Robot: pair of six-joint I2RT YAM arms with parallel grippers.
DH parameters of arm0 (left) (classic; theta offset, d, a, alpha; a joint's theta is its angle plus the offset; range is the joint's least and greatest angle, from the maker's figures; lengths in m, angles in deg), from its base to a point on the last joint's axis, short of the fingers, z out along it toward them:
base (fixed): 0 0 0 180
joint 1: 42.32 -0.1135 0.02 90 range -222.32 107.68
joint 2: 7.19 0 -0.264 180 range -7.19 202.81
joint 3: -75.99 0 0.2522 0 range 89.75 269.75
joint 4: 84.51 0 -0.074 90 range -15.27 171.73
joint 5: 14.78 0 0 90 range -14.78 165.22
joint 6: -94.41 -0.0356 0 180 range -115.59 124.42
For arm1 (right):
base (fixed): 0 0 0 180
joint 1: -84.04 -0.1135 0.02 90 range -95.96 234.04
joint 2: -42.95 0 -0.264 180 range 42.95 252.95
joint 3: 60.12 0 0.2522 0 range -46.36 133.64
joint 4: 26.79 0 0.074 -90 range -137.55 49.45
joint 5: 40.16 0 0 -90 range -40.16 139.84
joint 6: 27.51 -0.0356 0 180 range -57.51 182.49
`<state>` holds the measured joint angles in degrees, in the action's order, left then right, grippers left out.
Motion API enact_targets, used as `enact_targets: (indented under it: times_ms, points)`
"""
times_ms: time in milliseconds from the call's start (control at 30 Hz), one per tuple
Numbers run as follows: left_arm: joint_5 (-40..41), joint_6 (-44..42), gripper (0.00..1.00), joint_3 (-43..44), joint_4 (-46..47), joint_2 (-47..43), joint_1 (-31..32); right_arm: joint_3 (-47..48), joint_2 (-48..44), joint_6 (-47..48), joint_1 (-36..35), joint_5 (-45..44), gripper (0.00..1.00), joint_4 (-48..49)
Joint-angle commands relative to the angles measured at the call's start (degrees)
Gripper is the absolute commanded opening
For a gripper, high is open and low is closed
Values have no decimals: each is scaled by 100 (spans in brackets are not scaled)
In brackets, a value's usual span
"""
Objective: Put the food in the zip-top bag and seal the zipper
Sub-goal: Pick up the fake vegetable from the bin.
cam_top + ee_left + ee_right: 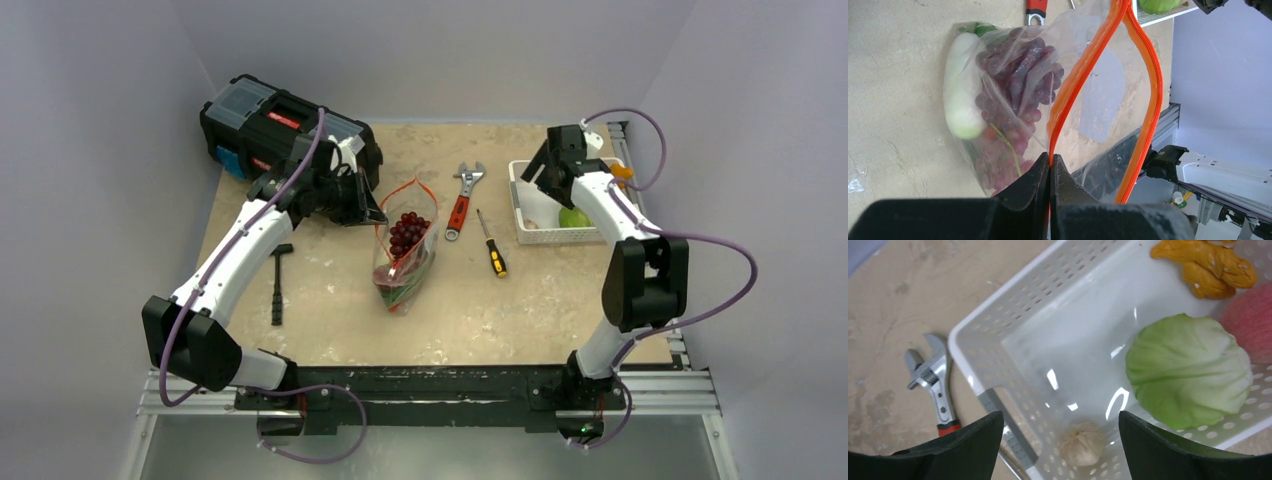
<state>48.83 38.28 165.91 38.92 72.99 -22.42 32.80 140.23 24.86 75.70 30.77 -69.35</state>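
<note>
Food is split: the grape bunch and radish already lie in the zip-top bag at the middle of the top view, while the cabbage sits at right of centre in the basket. My left gripper is clamped on the zipper, holding the mouth agape. My right gripper hangs spread wide and empty above the basket. I should centre over the cabbage, straddle its widest part and descend straight.

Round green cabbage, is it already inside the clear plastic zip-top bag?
No, the round green cabbage lies in the white slotted plastic basket, beside a pink-red fruit.
</note>
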Motion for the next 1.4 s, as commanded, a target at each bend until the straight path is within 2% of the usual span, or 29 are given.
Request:
enact_targets:
  times_ms: [0,100,200,300,400,633,733,867,1200,1367]
  points:
    - [-184,86,0,163,255,-55,-26,-235,-348,-270,527,338,84,256]
    - [-160,92,0,160,255,-53,-22,-273,-374,-264,787,413,83,278]
    - [-212,101,0,156,273,-46,-21,-306,-474,-78,816,-95,84,376]
    - [-216,108,0,153,275,-42,-22,-389,-558,-73,1160,-579,86,736]
    - [-257,122,0,145,303,-33,-22,-560,-566,-306,1509,-441,86,1177]
    - [-268,118,0,153,286,1,-21,-457,-353,-413,1890,-937,88,1057]
    - [-357,144,0,145,324,-11,-21,-454,-151,-20,2129,-607,87,1462]
    - [-393,166,0,138,336,6,-26,-343,328,651,2265,368,81,2091]
    - [-454,188,0,136,351,80,-21,-22,1139,1048,2444,827,84,2443]
    - [-463,192,0,127,363,68,-27,61,1509,1218,2523,1572,83,2763]
